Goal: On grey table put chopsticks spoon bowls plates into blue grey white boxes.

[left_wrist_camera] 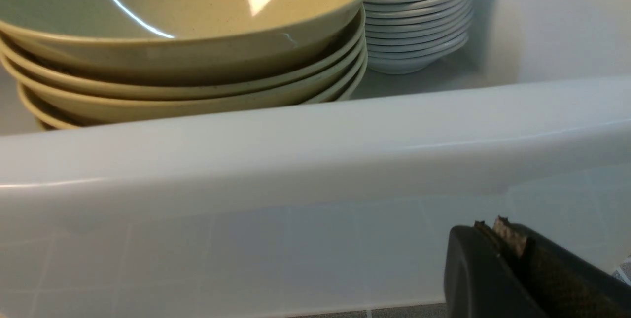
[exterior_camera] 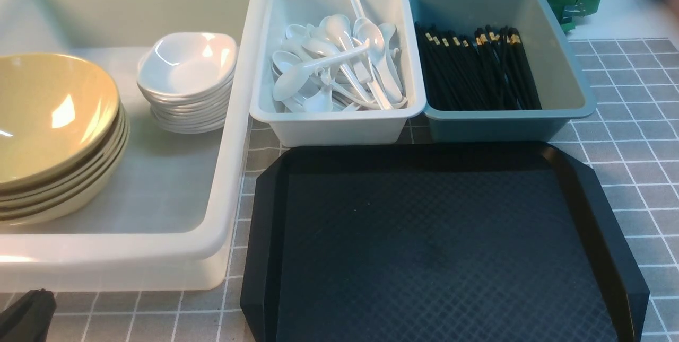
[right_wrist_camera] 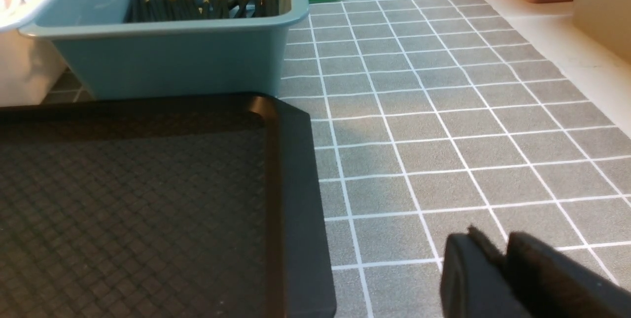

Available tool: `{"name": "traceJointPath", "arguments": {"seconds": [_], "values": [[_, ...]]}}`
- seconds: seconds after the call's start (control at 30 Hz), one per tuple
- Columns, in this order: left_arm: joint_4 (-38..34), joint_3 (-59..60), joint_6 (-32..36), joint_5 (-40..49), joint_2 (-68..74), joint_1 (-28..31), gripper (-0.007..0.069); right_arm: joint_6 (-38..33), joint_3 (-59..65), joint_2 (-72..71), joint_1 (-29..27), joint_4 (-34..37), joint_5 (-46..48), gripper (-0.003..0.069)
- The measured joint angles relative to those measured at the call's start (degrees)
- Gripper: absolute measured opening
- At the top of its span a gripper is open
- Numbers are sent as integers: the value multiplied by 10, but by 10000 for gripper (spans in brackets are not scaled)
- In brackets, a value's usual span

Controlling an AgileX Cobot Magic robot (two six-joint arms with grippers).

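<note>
From my station, very little of the robot's body is visible. In the left wrist view, the left gripper (left_wrist_camera: 498, 231) appears as two matte black moulded fingers with rounded outer edges; the inner faces carry a rough, woven-looking pad, worn tan-brown at the tip. In the right wrist view, the right gripper (right_wrist_camera: 493, 249) shows the same matte black plastic, blurred, with smooth rounded shoulders and a small pointed tip. In the front view, only a black angular corner of the left gripper (exterior_camera: 26, 314) shows. I can see no cables, screws or markings.
</note>
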Motion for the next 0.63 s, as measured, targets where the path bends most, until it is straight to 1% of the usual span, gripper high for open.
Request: {"name": "traceJointPath", "arguments": {"seconds": [0.63], "values": [[0,0,0,0,0,0,-11,-1,0,0,0,0,0,153]]}}
